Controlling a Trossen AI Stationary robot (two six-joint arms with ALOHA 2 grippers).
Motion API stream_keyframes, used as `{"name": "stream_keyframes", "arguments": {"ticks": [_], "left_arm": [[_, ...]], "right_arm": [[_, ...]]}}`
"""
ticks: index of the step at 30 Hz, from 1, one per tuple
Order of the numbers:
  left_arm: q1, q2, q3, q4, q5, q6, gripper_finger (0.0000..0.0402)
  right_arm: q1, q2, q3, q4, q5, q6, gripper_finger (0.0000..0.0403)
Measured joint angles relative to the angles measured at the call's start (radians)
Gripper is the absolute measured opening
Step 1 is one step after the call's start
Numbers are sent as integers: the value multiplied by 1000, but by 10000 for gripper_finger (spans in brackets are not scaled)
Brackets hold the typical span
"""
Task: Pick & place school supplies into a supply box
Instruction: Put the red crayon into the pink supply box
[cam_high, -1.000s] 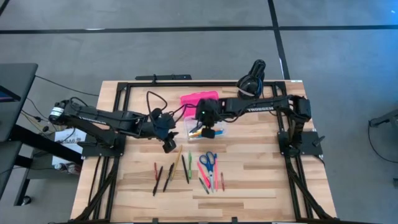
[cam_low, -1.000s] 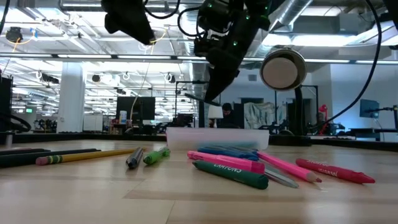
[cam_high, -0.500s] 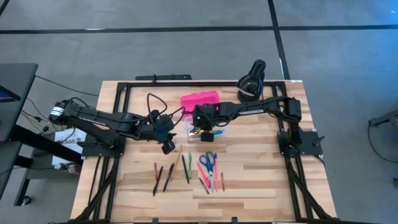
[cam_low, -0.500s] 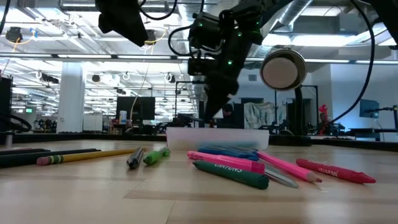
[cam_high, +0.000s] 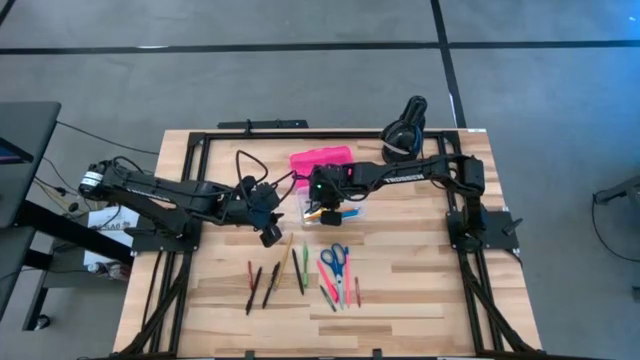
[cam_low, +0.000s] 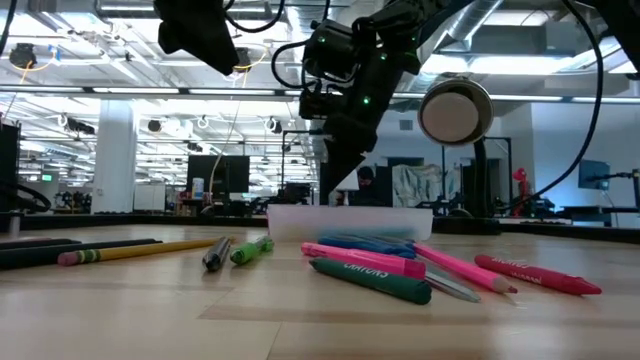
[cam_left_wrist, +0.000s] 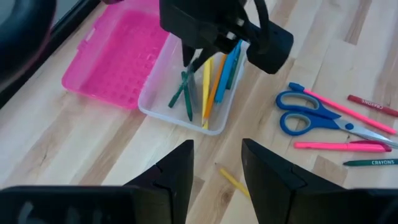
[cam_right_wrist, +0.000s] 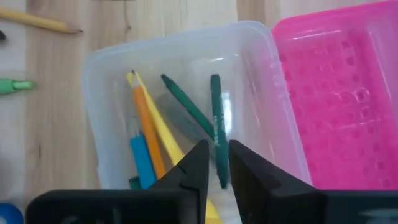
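surroundings: I see a black lamp (cam_high: 405, 130) at the table's (cam_high: 420, 290) far edge toward the right corner, just behind the right arm. Cables loop off the left arm near the box.
in the way: right arm's wrist hangs over the supply box, so from the high view it covers part of the tray. Nothing else crowds the box.
supply box: clear tray (cam_right_wrist: 180, 106) with bright pink lid (cam_left_wrist: 115, 59) hinged open and lying flat beside it, near the middle of the far edge.
contents: two green crayons (cam_right_wrist: 214, 124), a yellow one, an orange one and a blue one lie in the tray, mostly lengthwise, greens crossing.
loose supplies: blue-handled scissors (cam_high: 335, 262), pink and green crayons, a yellow pencil (cam_low: 140, 250) and dark pens spread toward the near edge, centre.
right gripper (cam_right_wrist: 213, 163): directly above the tray, fingers a narrow gap apart, I see nothing between them.
left gripper (cam_left_wrist: 214, 165): hovers just beside the box on its near-left side, fingers spread, empty.
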Motion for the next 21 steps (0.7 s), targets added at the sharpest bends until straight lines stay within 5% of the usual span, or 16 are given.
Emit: {"name": "stream_keyframes", "arguments": {"ticks": [9, 14, 21], "left_arm": [[-35, 0, -8, -82, 61, -93, 130], [-116, 0, -77, -194, 103, -332, 130], [-277, 0, -208, -102, 147, -707, 130]], "right_arm": [[2, -46, -1, -9, 15, 168, 87], [30, -136, 0, -59, 16, 356, 85], [108, -265, 0, -218, 85, 562, 82]]}}
